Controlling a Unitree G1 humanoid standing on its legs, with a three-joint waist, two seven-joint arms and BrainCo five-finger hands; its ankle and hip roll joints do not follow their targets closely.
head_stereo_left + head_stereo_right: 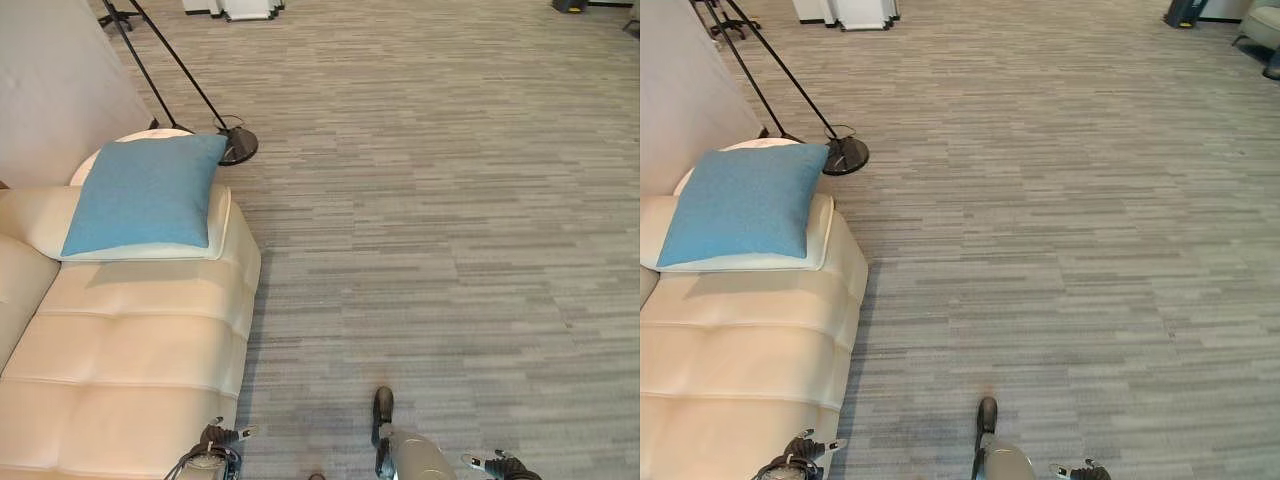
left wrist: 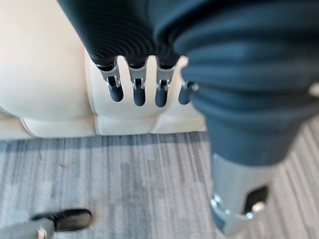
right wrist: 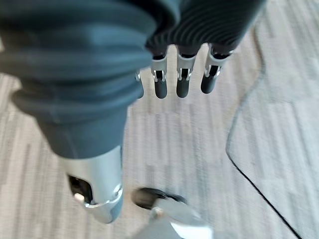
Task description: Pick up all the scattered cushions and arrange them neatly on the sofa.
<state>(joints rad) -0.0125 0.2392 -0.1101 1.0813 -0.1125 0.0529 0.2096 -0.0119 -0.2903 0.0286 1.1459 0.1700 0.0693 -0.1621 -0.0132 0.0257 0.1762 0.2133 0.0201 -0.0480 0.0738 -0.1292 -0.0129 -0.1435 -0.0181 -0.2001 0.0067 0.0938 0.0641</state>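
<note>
We see both arms hanging low, nothing carried. Left robot hand [image 2: 144, 92] hangs with fingers straight and relaxed, released, holding nothing, just in front of the cream sofa [image 1: 140, 340] edge. Right robot hand [image 3: 182, 84] likewise released, fingers straight over bare carpet floor [image 1: 450, 200], holding nothing. The one cushion we can find is the blue cushion [image 1: 145, 193]: well ahead of the left robot hand and a bit further to its left side, lying on the sofa's far armrest, on top of a cream pad or cushion [image 1: 215, 235] whose edge peeks out under it; we cannot tell if that pad is loose or part of the sofa. It lies roughly flat, slightly skewed to the sofa edge. Beyond it, a black floor lamp base [image 1: 238, 145] with slanted poles stands on the floor, far ahead of both hands. No cushion on the carpet stretch ahead of the right robot hand. Our read: the step is searching or wrapping up. To do it well we'd scan the rest of the floor before committing, then if tidying, bring both hands to opposite sides of the blue cushion, lift it evenly, and square it against the backrest, keeping clear of the lamp poles.
</note>
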